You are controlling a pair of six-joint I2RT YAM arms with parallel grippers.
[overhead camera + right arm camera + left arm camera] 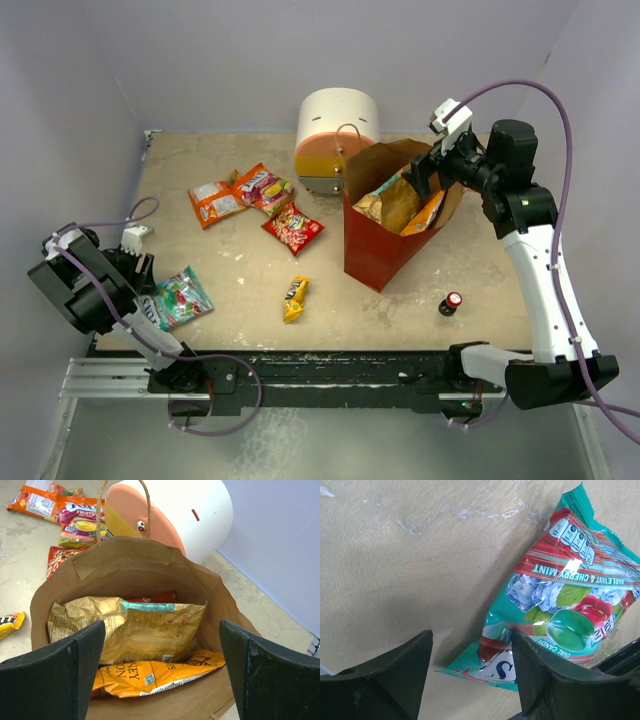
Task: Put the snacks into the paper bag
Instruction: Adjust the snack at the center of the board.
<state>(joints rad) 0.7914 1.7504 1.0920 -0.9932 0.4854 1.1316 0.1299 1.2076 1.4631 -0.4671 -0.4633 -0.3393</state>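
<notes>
**Both tools open and empty; bag part filled**

Top view: the paper bag (372, 250) stood upright right of the desk's (230, 275) centre, mouth open upward, with a tan chip bag (390, 200) and an orange chip bag (428, 213) inside. The right tool (420, 176) hung at the mouth's far right rim. The left tool (138, 266) sat at the near left, just beside the teal candy bag (180, 297), which lay flat. A yellow bar (294, 298) lay near centre, its long axis running near to far. Three more packets (262, 192) lay at the far left, beside the round drawer unit (335, 120). A small bottle (452, 302) stood near right.

Left wrist view: the left tool (470, 636) was moderately open and held nothing. The teal candy bag (560, 595) ran diagonally, one corner passing behind a finger (540, 680); contact could not be told.

Right wrist view: the right tool (161, 625) gaped wide and empty over the paper bag (135, 565). The tan chip bag (135, 625) lay crosswise over the orange chip bag (150, 677).
</notes>
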